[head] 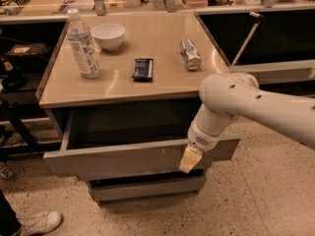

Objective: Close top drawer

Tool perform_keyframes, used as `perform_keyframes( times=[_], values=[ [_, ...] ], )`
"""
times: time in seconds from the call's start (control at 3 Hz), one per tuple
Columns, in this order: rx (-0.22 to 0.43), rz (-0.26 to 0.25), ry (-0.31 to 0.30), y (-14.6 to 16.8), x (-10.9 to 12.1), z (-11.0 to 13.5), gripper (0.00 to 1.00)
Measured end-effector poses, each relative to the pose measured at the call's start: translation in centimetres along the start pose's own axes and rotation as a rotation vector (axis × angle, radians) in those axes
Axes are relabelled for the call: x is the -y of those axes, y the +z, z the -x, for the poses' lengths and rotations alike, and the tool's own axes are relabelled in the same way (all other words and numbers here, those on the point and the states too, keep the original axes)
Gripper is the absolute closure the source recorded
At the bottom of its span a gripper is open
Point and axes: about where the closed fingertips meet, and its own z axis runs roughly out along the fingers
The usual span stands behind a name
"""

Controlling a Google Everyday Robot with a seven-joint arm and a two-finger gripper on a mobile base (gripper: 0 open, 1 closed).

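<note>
The top drawer (113, 160) is a wide grey drawer pulled well out from under the tan tabletop (162, 77). Its dark inside shows, and its flat front has small white scuff marks right of centre. My gripper (191, 158), with tan fingertips, hangs from the white arm (246, 102) and rests against the drawer front near its right end, just right of the scuffs. A narrower grey drawer front (147, 188) sits below, pushed in.
On the tabletop stand a water bottle (82, 44) and a white bowl (109, 36); a dark snack bar (142, 68) and a metal can (190, 54) lie there too. A person's white shoe (39, 223) is at the lower left. Dark shelving stands left and right.
</note>
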Motion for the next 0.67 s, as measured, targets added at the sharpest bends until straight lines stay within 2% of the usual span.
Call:
perform_keyframes(
  times=[0.33,0.67],
  values=[
    [0.000,0.000,0.000,0.00,0.00,0.00,0.00],
    [0.000,0.000,0.000,0.01,0.00,0.00,0.00]
  ],
)
